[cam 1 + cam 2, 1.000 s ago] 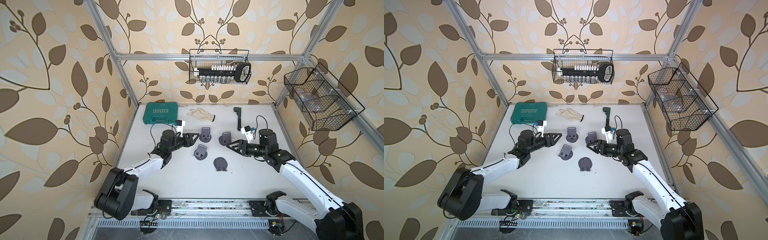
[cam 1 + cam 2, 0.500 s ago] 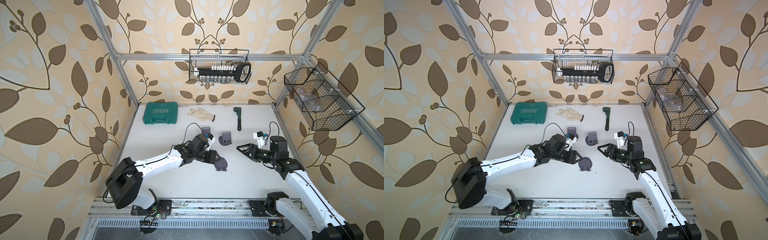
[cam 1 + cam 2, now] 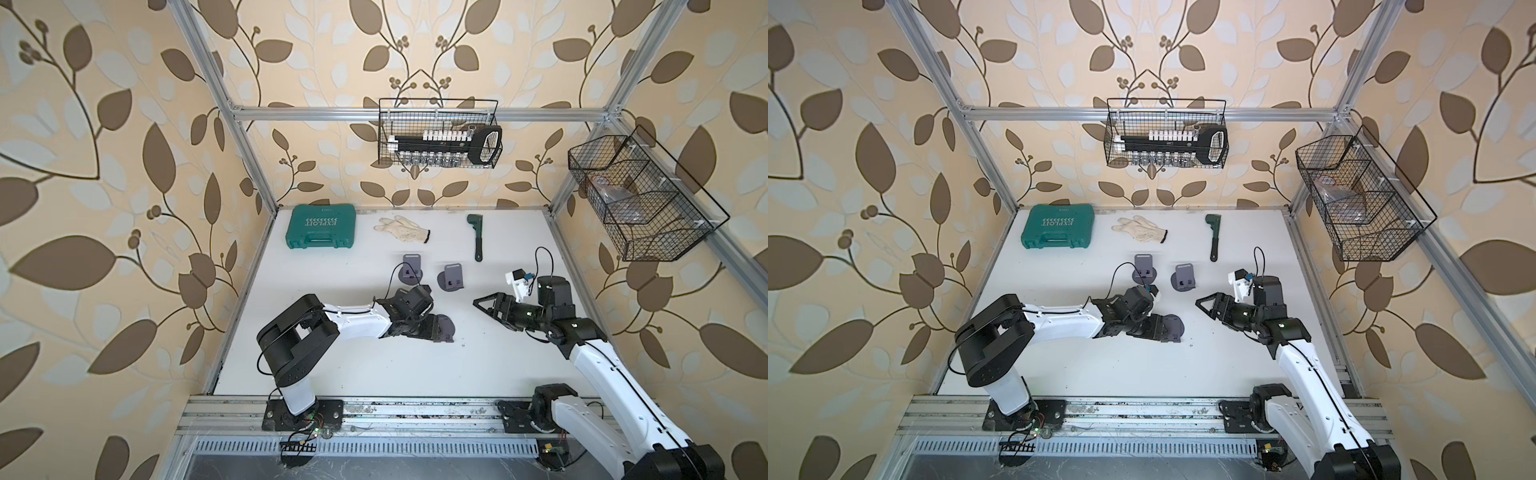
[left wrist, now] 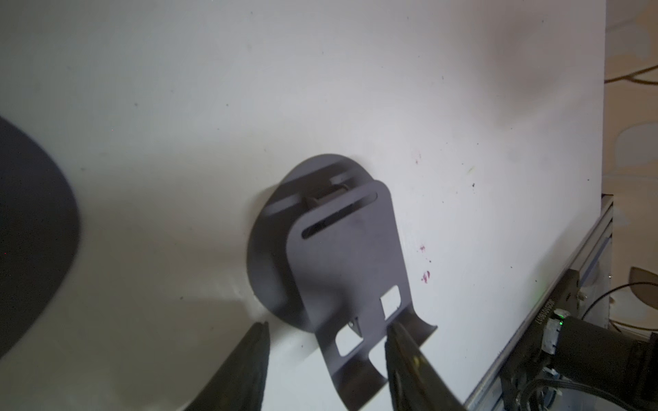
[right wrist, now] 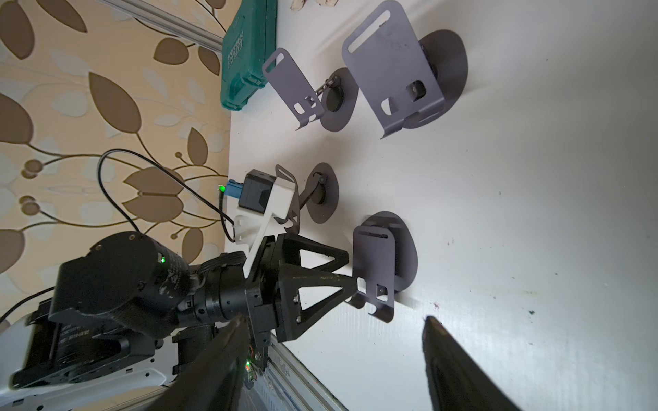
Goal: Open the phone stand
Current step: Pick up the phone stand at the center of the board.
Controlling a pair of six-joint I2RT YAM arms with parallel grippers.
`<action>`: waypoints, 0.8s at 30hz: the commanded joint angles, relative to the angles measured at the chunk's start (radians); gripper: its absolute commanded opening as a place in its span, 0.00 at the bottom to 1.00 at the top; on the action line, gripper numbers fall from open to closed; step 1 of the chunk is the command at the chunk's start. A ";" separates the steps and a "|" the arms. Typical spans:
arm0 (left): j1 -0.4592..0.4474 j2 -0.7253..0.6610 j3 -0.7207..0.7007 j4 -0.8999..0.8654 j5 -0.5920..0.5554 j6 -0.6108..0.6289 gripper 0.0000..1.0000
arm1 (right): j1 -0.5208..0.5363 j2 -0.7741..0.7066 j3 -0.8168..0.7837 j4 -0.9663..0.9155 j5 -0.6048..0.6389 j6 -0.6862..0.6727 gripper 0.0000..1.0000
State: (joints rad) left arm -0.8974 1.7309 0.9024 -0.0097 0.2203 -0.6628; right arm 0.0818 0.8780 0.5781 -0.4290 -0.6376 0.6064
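The dark grey phone stand (image 3: 446,326) (image 3: 1175,325) lies on the white table in front of centre. Its plate (image 4: 341,256) is raised at an angle off its round base (image 4: 263,249). My left gripper (image 4: 327,324) (image 3: 433,329) is open at the plate's lower lip. One finger (image 4: 402,348) touches the lip. The other finger (image 4: 256,352) stands apart from the plate. In the right wrist view the stand (image 5: 377,270) shows just past those fingertips. My right gripper (image 5: 334,318) (image 3: 478,302) hovers to the right of the stand, wide open and holding nothing.
Two more stands (image 3: 412,270) (image 3: 452,278) stand open behind the left arm, and a third (image 5: 322,197) shows behind its wrist camera. At the back lie a green tool case (image 3: 322,226), a glove (image 3: 403,228) and a wrench (image 3: 477,237). Wire baskets (image 3: 644,199) hang on the walls.
My left arm swung from the back left to the front stand and set its fingers at the plate. My right arm drew back to the right, away from the back stands.
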 commanded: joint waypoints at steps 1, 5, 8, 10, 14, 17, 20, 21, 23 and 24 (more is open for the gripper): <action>0.001 0.017 -0.007 0.080 -0.036 -0.016 0.54 | -0.004 0.016 0.008 -0.011 0.008 -0.023 0.73; 0.021 0.031 -0.024 0.130 -0.029 -0.020 0.54 | -0.004 0.024 0.002 0.009 -0.017 -0.030 0.73; 0.031 0.039 -0.028 0.153 -0.020 -0.012 0.54 | -0.004 0.028 -0.002 0.022 -0.025 -0.030 0.73; 0.032 0.044 -0.021 0.158 -0.025 0.001 0.54 | -0.004 0.034 -0.003 0.028 -0.031 -0.030 0.73; 0.037 0.074 0.004 0.171 -0.012 0.018 0.54 | -0.005 0.047 -0.006 0.040 -0.040 -0.032 0.73; 0.039 0.073 0.009 0.179 -0.018 0.028 0.54 | -0.004 0.050 -0.004 0.041 -0.043 -0.033 0.72; 0.043 0.083 0.023 0.189 -0.005 0.043 0.54 | -0.004 0.050 -0.007 0.042 -0.040 -0.035 0.73; 0.043 0.089 0.028 0.191 -0.001 0.046 0.54 | -0.004 0.053 -0.008 0.046 -0.042 -0.036 0.72; 0.043 0.099 0.036 0.192 -0.001 0.055 0.54 | -0.004 0.057 -0.009 0.052 -0.046 -0.033 0.73; 0.043 0.099 0.037 0.189 -0.010 0.055 0.54 | -0.004 0.059 -0.009 0.052 -0.047 -0.035 0.72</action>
State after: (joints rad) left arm -0.8623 1.8141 0.9115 0.1741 0.2054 -0.6434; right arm 0.0818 0.9283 0.5781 -0.3935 -0.6628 0.5896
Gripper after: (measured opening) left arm 0.541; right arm 0.723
